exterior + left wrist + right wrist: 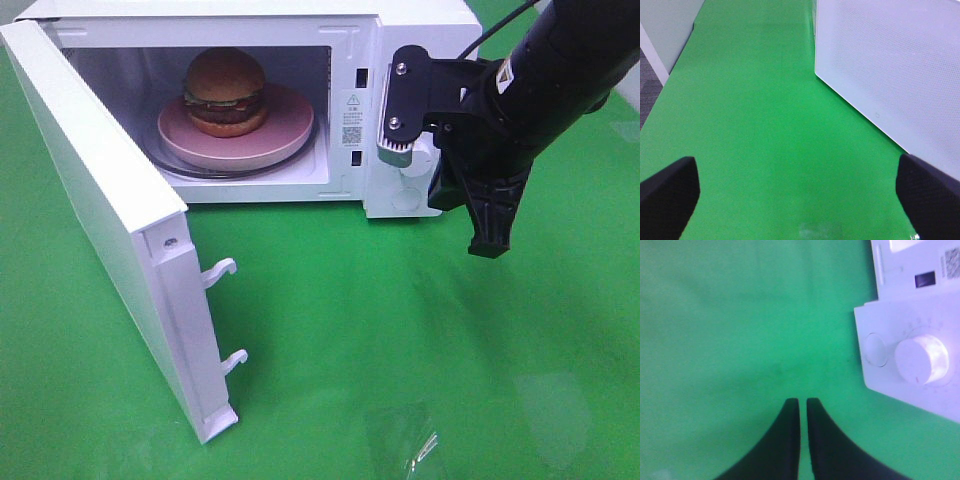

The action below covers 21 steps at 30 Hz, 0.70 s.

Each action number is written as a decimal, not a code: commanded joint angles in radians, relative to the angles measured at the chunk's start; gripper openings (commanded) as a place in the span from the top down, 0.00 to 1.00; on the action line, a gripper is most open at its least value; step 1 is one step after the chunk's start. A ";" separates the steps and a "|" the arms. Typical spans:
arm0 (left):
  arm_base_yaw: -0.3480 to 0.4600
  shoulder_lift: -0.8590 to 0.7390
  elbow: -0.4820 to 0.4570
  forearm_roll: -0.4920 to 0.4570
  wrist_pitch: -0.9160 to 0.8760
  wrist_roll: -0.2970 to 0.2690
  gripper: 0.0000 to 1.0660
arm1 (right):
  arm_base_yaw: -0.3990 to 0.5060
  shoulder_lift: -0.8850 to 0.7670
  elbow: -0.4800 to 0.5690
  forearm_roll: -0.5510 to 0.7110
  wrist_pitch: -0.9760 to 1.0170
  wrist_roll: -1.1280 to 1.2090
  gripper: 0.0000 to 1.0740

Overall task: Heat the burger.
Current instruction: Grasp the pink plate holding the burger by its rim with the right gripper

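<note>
The burger sits on a pink plate inside the open microwave. It looks light, soft and stacked, so I'd lift by the plate rim. My right claw is nearly clenched, grasping nothing; my left claw gapes released over the tabletop.

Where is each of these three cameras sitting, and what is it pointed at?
Exterior high: mounted up high, looking down at the open microwave with the burger on a pink plate inside; the right arm's claw shows.
Left wrist: on the left arm, facing the green table and the microwave's white side; its claw stands wide open.
Right wrist: on the right arm, facing the table and the dial; its claw is nearly shut, holding nothing.
Shared: all three views show the microwave and green table.
</note>
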 commanded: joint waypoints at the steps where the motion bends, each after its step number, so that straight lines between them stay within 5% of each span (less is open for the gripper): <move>1: 0.005 -0.018 0.002 0.002 0.002 -0.006 0.06 | 0.000 -0.008 -0.005 -0.020 -0.023 -0.107 0.89; 10: 0.005 -0.018 0.002 0.002 0.002 -0.006 0.06 | 0.000 -0.008 -0.005 -0.052 -0.053 -0.226 0.59; 12: 0.005 -0.018 0.002 0.002 0.002 -0.006 0.06 | 0.020 -0.008 -0.005 -0.064 -0.080 -0.222 0.31; 13: 0.005 -0.018 0.002 0.002 0.002 -0.006 0.06 | 0.020 -0.008 -0.005 -0.064 -0.080 -0.222 0.31; 14: 0.005 -0.018 0.002 0.002 0.002 -0.006 0.06 | 0.040 -0.008 -0.005 -0.082 -0.101 -0.216 0.18; 16: 0.005 -0.018 0.002 0.002 0.002 -0.006 0.06 | 0.059 -0.008 -0.005 -0.099 -0.128 -0.200 0.09; 21: 0.005 -0.018 0.002 0.002 0.002 -0.006 0.06 | 0.089 -0.005 -0.006 -0.154 -0.162 -0.166 0.08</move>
